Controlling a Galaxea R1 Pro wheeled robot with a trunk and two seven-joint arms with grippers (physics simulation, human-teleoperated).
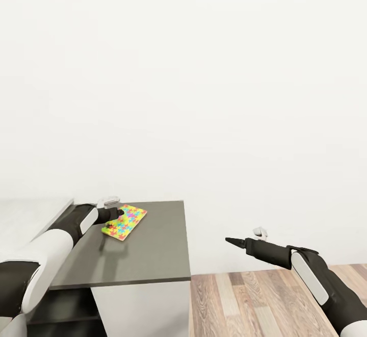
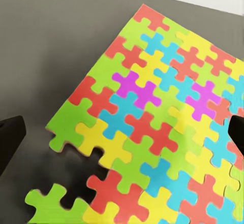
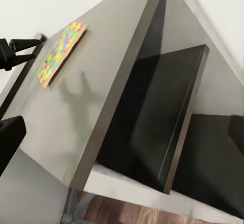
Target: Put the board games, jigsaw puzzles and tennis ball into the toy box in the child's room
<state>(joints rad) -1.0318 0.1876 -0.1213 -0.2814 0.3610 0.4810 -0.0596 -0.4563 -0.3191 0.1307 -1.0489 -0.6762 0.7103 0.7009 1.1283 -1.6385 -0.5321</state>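
Observation:
One jigsaw puzzle, a thin flat rectangle of yellow, pink, blue, green and red pieces, lies on a dark grey desk near its far left corner. My left gripper is open and hovers just above the puzzle's near left edge. In the left wrist view the puzzle spreads between the two dark fingers. My right gripper is open and empty, held in the air right of the desk and pointing towards it. The puzzle and left gripper also appear in the right wrist view. Toy box, board games and tennis ball are out of view.
A pale grey-white table top adjoins the dark desk on the left. Under the desk are a dark upright panel and a shelf. A white wall rises behind. Wood plank floor lies to the right.

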